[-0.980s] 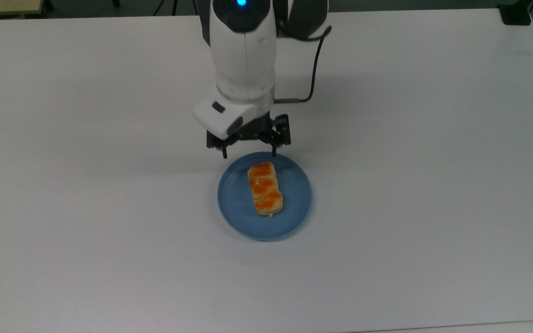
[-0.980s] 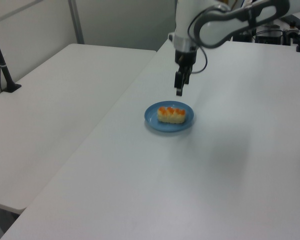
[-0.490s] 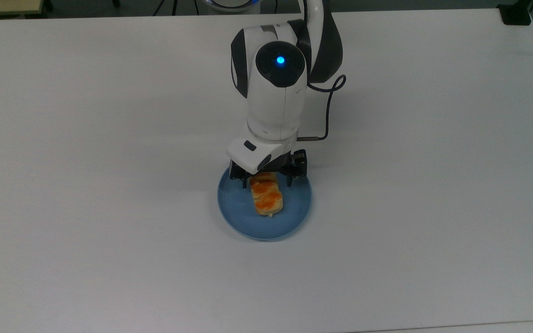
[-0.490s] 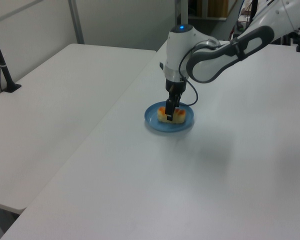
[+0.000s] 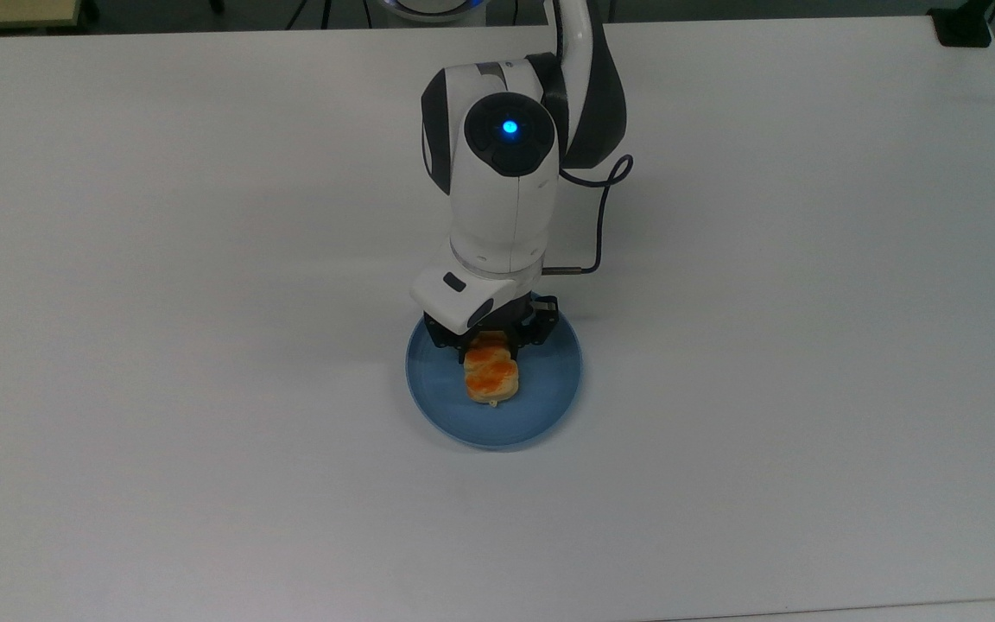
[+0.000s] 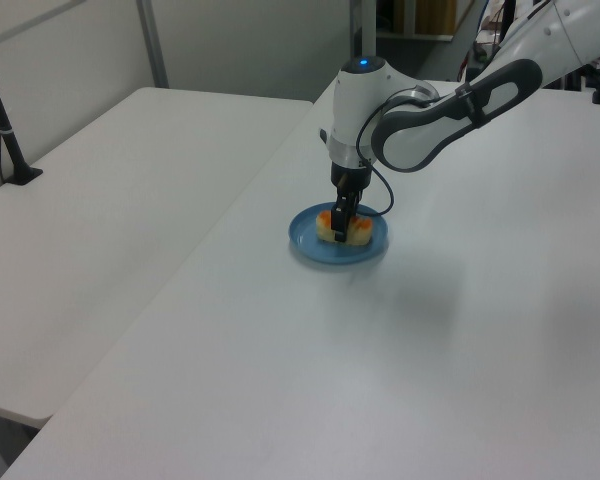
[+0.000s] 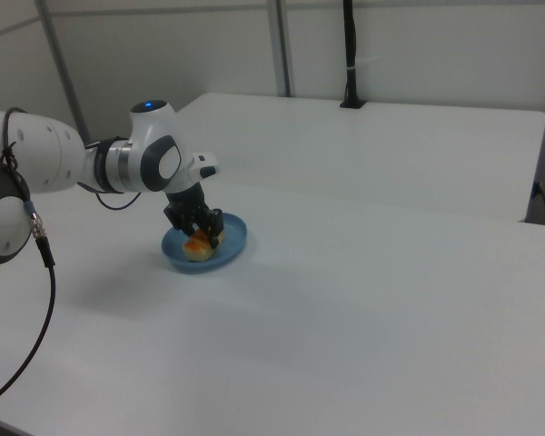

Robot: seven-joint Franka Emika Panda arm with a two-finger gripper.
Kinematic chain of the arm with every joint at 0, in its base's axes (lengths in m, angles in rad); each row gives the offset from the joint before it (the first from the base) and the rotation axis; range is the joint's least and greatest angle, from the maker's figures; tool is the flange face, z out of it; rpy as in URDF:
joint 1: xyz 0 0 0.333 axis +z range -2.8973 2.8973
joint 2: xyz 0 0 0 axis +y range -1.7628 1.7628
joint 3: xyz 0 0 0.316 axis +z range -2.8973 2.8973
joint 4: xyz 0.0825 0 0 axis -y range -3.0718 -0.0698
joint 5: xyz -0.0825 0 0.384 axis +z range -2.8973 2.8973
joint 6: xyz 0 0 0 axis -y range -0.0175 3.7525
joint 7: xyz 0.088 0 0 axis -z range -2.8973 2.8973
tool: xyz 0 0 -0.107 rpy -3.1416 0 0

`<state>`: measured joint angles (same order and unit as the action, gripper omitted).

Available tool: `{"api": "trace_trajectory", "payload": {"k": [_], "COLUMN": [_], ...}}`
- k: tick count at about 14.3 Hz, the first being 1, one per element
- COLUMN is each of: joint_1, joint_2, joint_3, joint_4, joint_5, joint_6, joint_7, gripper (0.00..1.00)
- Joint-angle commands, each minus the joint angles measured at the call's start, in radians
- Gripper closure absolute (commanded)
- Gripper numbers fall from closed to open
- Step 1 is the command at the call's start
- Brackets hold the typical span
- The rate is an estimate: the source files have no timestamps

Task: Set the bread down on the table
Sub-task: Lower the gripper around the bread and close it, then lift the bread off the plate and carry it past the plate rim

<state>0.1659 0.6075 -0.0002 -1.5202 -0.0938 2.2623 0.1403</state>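
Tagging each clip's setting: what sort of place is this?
Likely a robotics lab: a bare white table, partition panels and a clamped pole behind, and a robot arm over bread on a plate.

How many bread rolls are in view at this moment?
1. The bread lies on the blue plate near the middle of the table, with the gripper down over its far end, which the arm partly hides.

The bread (image 5: pixel 491 378) is a small oblong pale-tan roll with glossy orange-brown patches on top, lying over the middle of a round blue plate (image 5: pixel 549 393). The table (image 5: pixel 204 345) is a large white matte rectangle; the bread sits well in from all its edges, roughly central.
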Motion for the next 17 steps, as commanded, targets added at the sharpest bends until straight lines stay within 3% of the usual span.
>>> {"api": "trace_trajectory", "payload": {"k": [1,7,14,17], "joint_1": [0.007,0.004,0.020,0.055], "joint_2": [-0.005,-0.158,-0.539,-0.610], "joint_3": [-0.003,-0.001,-0.001,-0.001], "joint_4": [0.008,-0.020,-0.496,-0.635], "joint_5": [-0.001,0.003,-0.010,-0.020], "joint_6": [0.017,-0.095,-0.067,-0.050], "joint_7": [0.024,0.019,0.007,0.007], "gripper": [0.62,0.61,0.61,0.61]}}
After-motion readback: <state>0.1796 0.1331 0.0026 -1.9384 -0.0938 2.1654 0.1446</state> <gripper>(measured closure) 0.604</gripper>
